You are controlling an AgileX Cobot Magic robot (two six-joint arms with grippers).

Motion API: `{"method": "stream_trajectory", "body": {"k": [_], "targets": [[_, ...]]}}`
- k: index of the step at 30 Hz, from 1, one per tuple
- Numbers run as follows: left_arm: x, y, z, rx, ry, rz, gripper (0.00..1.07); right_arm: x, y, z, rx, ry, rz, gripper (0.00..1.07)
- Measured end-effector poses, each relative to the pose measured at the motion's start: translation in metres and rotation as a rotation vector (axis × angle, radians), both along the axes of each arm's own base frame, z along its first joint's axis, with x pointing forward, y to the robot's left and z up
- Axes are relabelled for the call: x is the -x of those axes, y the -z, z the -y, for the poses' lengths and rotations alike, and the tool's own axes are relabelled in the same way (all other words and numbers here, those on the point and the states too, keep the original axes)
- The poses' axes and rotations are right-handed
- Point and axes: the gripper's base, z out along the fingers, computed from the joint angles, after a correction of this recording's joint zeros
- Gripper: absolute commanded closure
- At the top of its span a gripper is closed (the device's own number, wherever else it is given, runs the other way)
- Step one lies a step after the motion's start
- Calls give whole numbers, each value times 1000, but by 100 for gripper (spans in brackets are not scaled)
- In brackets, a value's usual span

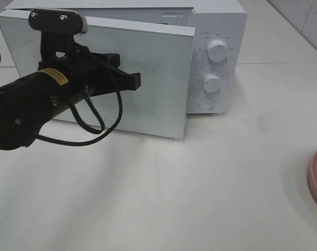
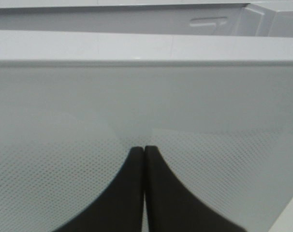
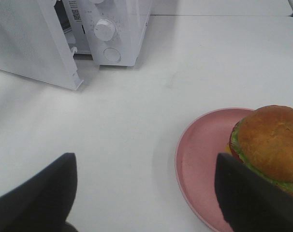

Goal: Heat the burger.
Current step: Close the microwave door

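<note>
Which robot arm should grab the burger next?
Probably the right. Its open gripper hovers close to the burger on the pink plate, while the shut left gripper is at the microwave door.

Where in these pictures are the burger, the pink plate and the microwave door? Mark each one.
burger [image 3: 273,137]: right wrist view, on the top bun.
pink plate [image 3: 200,145]: right wrist view, on the bare surface beside the burger.
microwave door [image 1: 158,78]: exterior high view, on the glass panel, clear of the arm.
</note>
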Motion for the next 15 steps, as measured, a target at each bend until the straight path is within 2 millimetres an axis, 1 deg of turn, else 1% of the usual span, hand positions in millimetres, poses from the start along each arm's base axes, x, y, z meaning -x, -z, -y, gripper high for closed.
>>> {"method": "stream_trajectory", "body": {"k": [1,2,3,5,6,7,8,10,11,12,14,15], "targets": [[-6,0,8,9,-5,4,107,0,0,0,0,0,0,32],[-6,0,8,9,-5,4,107,0,0,0,0,0,0,32],[-13,-1,14,17,-9,13,107,0,0,0,0,0,0,32],[-16,0,16,19,-11,14,107,0,0,0,0,0,0,32],[-22,-1,22,30,-19,20,107,0,0,0,0,0,0,32],[-22,-1,22,30,-19,20,107,0,0,0,0,0,0,32],[-28,0,26,30,-27,26,107,0,0,0,0,0,0,32],[-31,0,28,29,-32,31,107,0,0,0,0,0,0,32],[-37,1,32,29,-44,35,107,0,0,0,0,0,0,32],[-37,1,32,29,-44,35,107,0,0,0,0,0,0,32],[-40,3,41,26,-34,36,107,0,0,0,0,0,0,32],[-40,3,41,26,-34,36,107,0,0,0,0,0,0,32]]}}
